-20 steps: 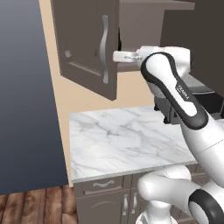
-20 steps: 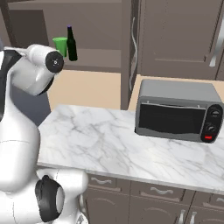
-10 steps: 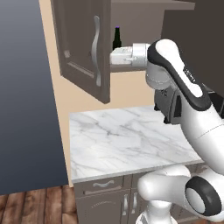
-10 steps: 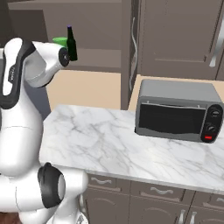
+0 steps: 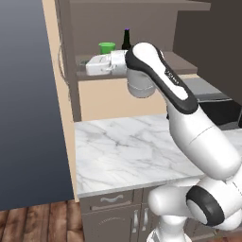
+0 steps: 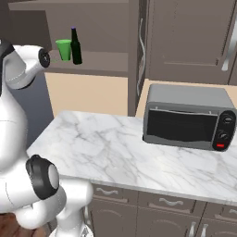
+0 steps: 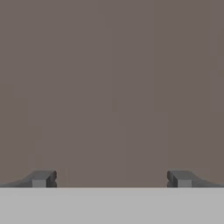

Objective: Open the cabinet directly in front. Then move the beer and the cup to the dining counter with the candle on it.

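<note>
Kitchen cabinetry in dark grey-brown rises above a marble-topped counter [image 6: 115, 152] that carries a toaster oven [image 6: 187, 118]; the cabinet [image 5: 127, 28] stands with its left door swung fully aside, so the opening step looks done. On its shelf the green cup [image 6: 64, 49] stands just beside the beer [image 6: 76, 46], cup to the bottle's left, both untouched. The pincer [image 7: 112, 178], held at shelf height left of the cup, is spread wide and empty, facing a plain brown panel; both carries remain.
</note>
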Controlling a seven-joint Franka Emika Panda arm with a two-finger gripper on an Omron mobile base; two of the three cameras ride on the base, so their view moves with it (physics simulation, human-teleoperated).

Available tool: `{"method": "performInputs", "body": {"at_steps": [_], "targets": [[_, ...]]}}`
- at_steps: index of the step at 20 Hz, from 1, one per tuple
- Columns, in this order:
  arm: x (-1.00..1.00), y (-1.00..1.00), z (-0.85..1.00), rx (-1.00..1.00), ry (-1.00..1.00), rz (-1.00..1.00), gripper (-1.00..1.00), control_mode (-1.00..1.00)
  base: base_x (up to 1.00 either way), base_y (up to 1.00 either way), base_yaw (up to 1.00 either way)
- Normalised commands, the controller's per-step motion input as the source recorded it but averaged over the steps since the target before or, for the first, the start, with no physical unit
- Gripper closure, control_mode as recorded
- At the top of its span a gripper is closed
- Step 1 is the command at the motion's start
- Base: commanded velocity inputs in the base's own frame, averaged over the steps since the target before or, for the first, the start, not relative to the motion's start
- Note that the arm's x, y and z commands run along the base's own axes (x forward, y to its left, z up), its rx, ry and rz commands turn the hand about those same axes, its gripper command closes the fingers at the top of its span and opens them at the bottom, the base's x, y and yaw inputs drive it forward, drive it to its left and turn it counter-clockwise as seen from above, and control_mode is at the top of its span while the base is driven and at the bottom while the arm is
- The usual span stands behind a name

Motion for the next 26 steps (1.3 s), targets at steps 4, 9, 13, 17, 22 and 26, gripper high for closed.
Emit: {"method": "performInputs", "body": {"at_steps": [4, 9, 13, 17, 22, 26], "targets": [[0.00, 0.04, 0.00, 0.00, 0.00, 0.00, -1.00, -1.00, 0.00, 0.00, 0.00], [-0.27, -0.57, 0.17, 0.02, -0.03, -0.32, -1.00, -1.00, 0.00, 0.00, 0.00], [-0.28, -0.80, 0.06, -0.02, 0.04, -0.62, -1.00, -1.00, 0.00, 0.00, 0.00], [-0.15, -0.69, 0.07, -0.10, 0.15, -0.63, -1.00, -1.00, 0.00, 0.00, 0.00], [-0.02, -0.74, 0.17, -0.19, 0.28, -0.57, -1.00, -1.00, 0.00, 0.00, 0.00], [0.00, -0.45, 0.18, -0.15, 0.25, -0.30, -1.00, -1.00, 0.00, 0.00, 0.00]]}}
